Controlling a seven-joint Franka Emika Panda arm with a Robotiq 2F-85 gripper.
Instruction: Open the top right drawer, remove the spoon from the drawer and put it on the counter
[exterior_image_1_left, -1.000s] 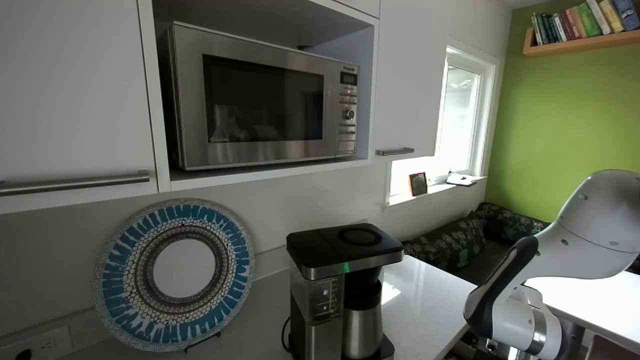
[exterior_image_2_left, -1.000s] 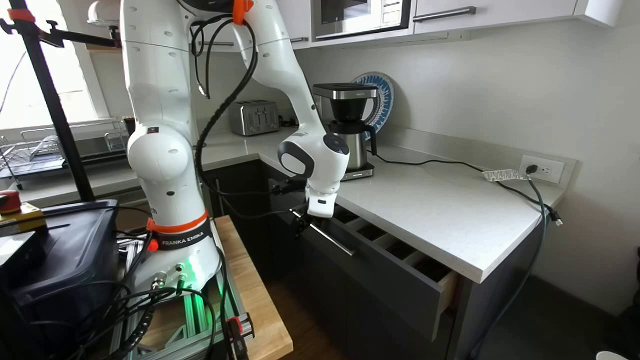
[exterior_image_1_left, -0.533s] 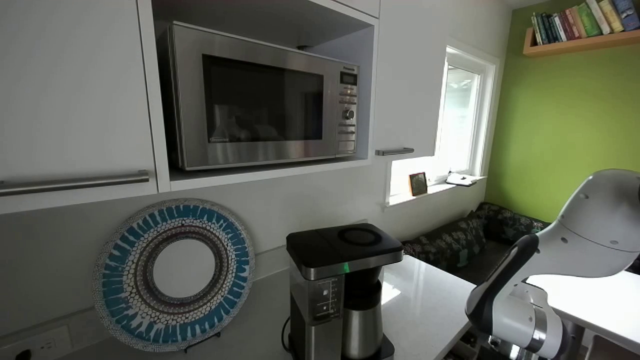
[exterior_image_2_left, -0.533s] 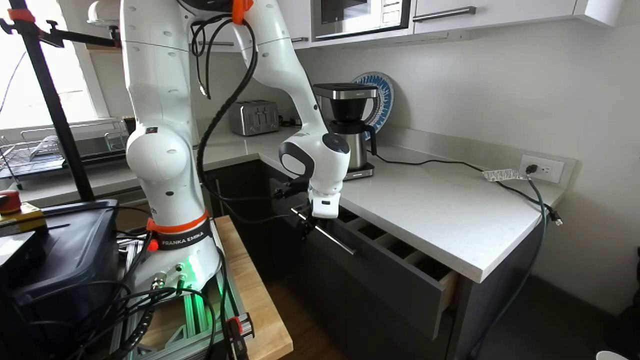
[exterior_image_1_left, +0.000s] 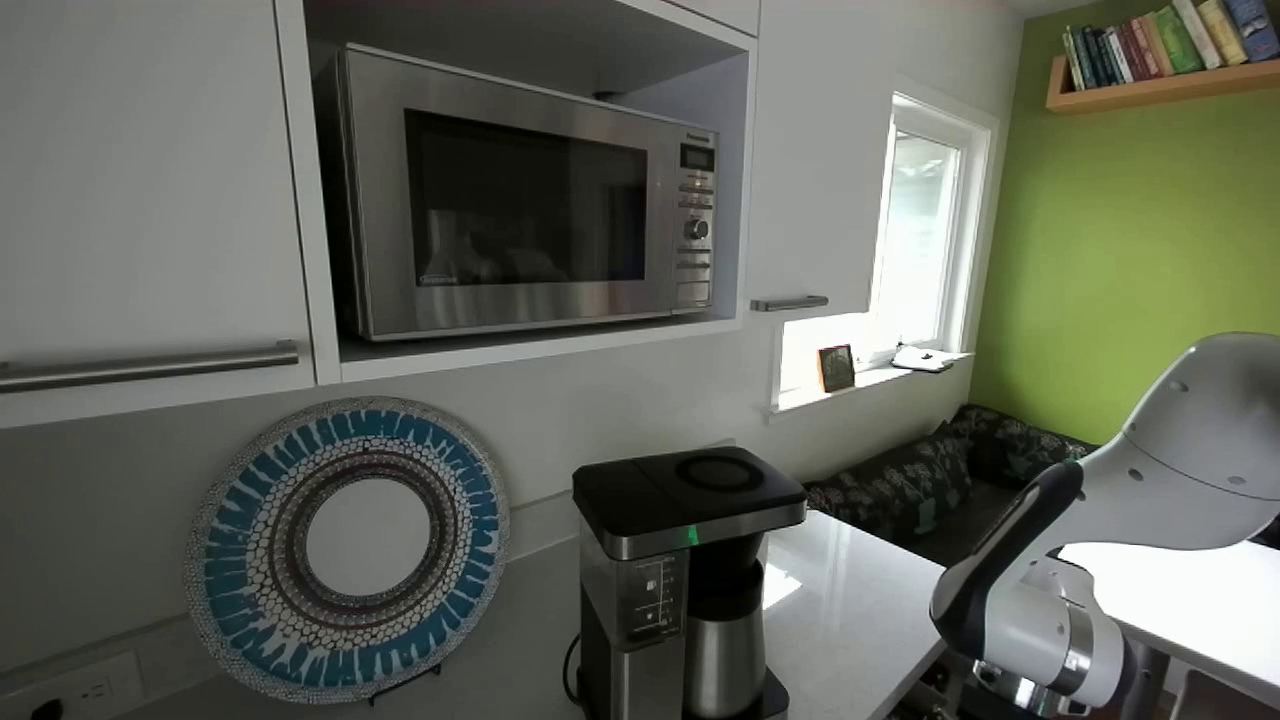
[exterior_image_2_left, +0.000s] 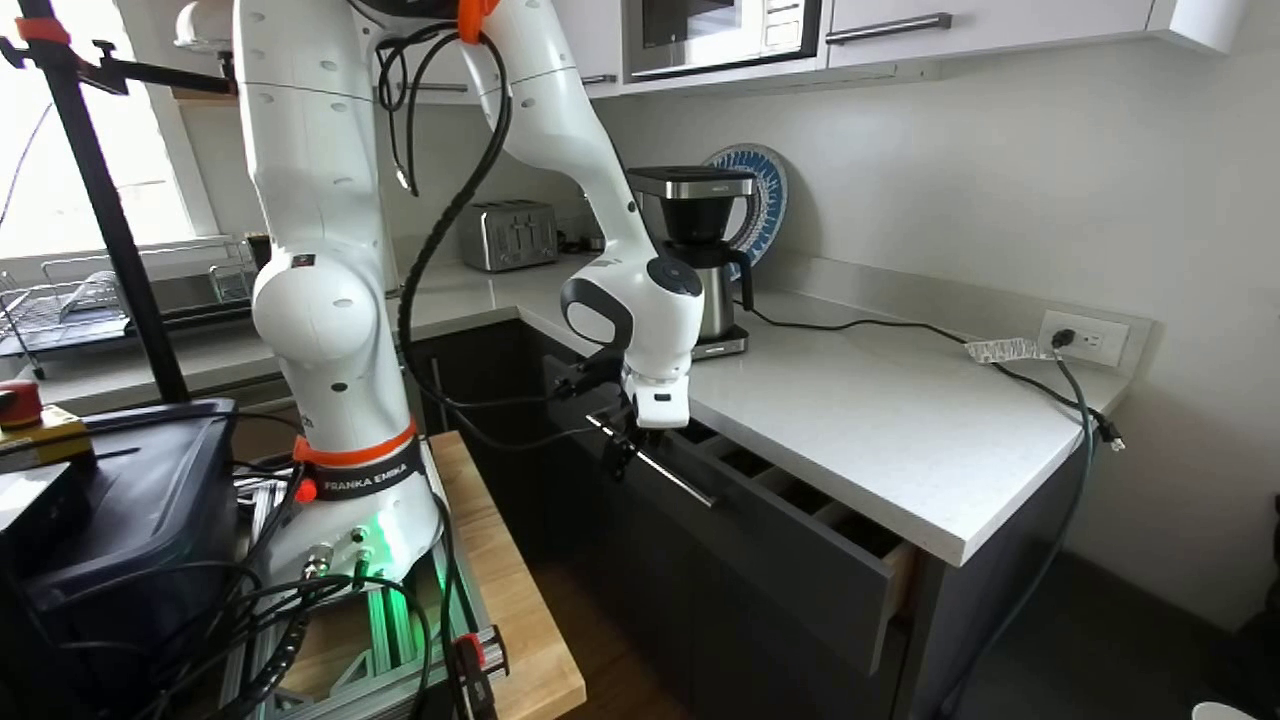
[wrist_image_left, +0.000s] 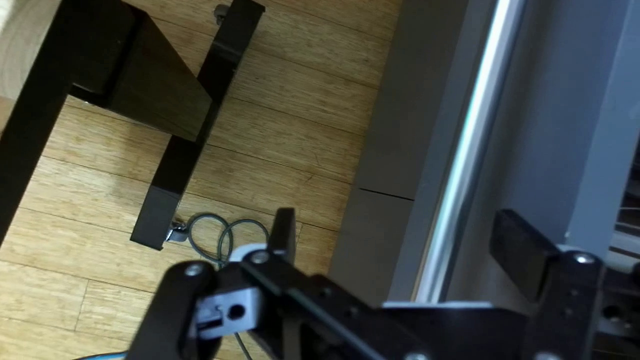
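Wrist view: the gripper (wrist_image_left: 397, 225) has its black fingers (wrist_image_left: 522, 255) wide apart, a slim, shiny metal handle (wrist_image_left: 472, 135) between them.
The handle's long axis runs crosswise to the fingertip line. Behind one finger shows the smooth grey drawer (wrist_image_left: 545, 130), partly out, its front turned toward the other, which stands against wooden plank floor (wrist_image_left: 300, 130).

From here I see a steel microwave (exterior_image_1_left: 530, 205); a round blue-patterned plate (exterior_image_1_left: 368, 535) near the coffee machine (exterior_image_1_left: 655, 590); books (exterior_image_1_left: 1165, 42) on a wooden shelf (exterior_image_1_left: 1165, 88).
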